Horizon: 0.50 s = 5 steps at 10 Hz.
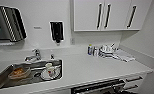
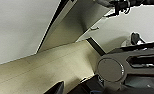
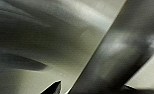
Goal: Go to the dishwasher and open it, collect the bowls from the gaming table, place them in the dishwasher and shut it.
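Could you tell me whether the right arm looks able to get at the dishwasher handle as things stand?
Probably yes: the right wrist view shows a brushed steel surface and a dark bar very close, likely the handle. In the head view the dishwasher sits just below the counter, nothing visibly between.

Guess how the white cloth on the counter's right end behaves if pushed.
The crumpled white cloth looks soft, so it would probably bunch and drag rather than slide whole. It appears light, and lying flat on the white countertop it should not roll or tip.

bright even light, soft blur, glare-free.
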{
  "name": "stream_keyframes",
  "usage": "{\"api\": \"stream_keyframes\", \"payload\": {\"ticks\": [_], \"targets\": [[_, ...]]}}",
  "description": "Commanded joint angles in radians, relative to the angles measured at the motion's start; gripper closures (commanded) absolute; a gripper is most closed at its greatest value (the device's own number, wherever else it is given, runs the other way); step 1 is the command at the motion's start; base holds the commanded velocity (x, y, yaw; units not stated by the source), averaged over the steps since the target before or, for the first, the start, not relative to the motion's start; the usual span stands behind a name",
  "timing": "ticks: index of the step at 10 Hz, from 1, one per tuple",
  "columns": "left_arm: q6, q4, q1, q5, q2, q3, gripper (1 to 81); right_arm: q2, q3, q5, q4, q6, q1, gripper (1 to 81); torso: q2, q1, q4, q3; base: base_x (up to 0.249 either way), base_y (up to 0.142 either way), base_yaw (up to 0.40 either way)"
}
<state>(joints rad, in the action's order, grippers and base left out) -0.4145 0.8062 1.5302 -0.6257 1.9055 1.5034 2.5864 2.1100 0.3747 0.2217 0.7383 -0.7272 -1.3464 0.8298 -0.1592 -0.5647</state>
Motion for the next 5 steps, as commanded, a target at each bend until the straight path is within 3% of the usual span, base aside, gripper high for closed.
{"api": "stream_keyframes", "payload": {"ticks": [1, 5], "targets": [[0.008, 0.013, -0.043, 0.006, -0.058, -0.011, 1.0, -0.019, 0.025, 0.277, -0.104, -0.056, -0.016, 1.0, 0.000, 0.000, 0.000, 0.000, -0.113, 0.000, 0.000], [0.006, 0.015, -0.041, 0.006, -0.057, -0.011, 1.0, -0.006, 0.013, 0.279, -0.107, -0.059, -0.022, 1.0, 0.000, 0.000, 0.000, 0.000, -0.155, 0.000, 0.000]]}}
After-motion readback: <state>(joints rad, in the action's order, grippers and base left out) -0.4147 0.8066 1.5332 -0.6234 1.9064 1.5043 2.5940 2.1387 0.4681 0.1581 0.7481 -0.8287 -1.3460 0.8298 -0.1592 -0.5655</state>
